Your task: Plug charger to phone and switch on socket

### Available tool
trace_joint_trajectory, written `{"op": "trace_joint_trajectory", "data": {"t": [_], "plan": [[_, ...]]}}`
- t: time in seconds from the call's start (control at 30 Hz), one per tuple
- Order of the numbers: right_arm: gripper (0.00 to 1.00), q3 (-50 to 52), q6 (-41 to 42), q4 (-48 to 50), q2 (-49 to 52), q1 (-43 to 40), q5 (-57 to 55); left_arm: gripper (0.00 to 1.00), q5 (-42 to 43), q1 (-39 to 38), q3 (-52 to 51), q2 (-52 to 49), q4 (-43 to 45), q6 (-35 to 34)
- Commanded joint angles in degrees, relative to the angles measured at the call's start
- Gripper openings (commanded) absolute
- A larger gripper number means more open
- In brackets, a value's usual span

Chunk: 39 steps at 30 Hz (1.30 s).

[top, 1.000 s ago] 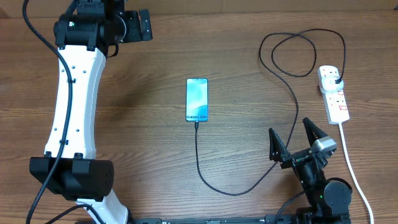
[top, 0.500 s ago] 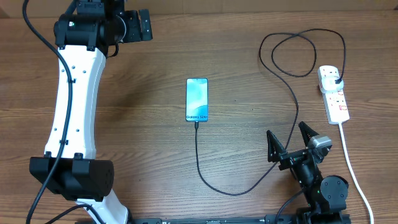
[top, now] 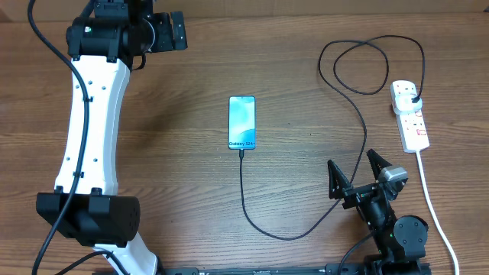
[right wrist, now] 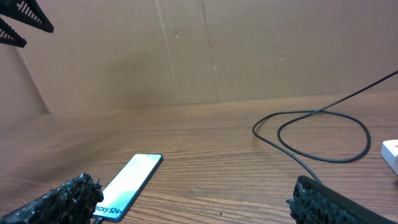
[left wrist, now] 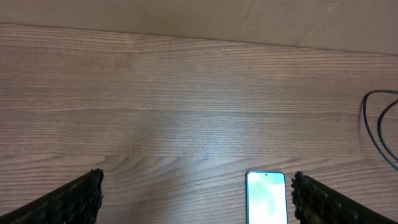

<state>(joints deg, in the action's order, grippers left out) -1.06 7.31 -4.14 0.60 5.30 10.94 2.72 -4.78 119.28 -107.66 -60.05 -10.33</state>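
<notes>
The phone lies flat mid-table, light-blue screen up; it also shows in the left wrist view and the right wrist view. The black charger cable has its tip in the phone's bottom edge, curves right, loops at the back right, and its plug sits in the white power strip. My right gripper is open and empty near the front, left of the strip, astride the cable. My left gripper is open and empty, high at the back left, far from the phone.
The strip's thick white cord runs toward the front right edge, beside my right arm. A cardboard wall stands along the table's back. The left arm's white link spans the left side of the table.
My right gripper has shifted slightly left and toward the front, staying open. The left arm, phone and cable have not moved.
</notes>
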Motion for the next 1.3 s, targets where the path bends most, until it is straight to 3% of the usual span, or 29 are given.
{"op": "trace_joint_trajectory", "data": {"t": [0.0, 0.73, 0.87, 1.03, 1.13, 1.27], "plan": [[1.00, 0.61, 0.33, 0.17, -0.44, 0.26, -0.66, 1.00, -0.20, -0.17, 0.04, -0.24, 0.04, 0.48], [1.00, 0.61, 0.33, 0.17, -0.44, 0.26, -0.66, 1.00, -0.20, -0.17, 0.04, -0.24, 0.04, 0.46], [1.00, 0.61, 0.33, 0.20, -0.44, 0.26, -0.66, 1.00, -3.37, -0.07, -0.28, 2.69, -3.61, 2.69], [1.00, 0.61, 0.33, 0.20, -0.44, 0.26, -0.66, 1.00, -10.36, 1.25, -14.05, 14.78, -3.87, 2.60], [1.00, 0.61, 0.33, 0.17, -0.44, 0.26, -0.66, 1.00, -10.64, 3.52, -27.04, 23.30, 0.79, 2.62], [1.00, 0.61, 0.33, 0.20, -0.44, 0.26, -0.66, 1.00, -10.80, 6.40, -39.58, 33.64, 0.24, 2.62]]}}
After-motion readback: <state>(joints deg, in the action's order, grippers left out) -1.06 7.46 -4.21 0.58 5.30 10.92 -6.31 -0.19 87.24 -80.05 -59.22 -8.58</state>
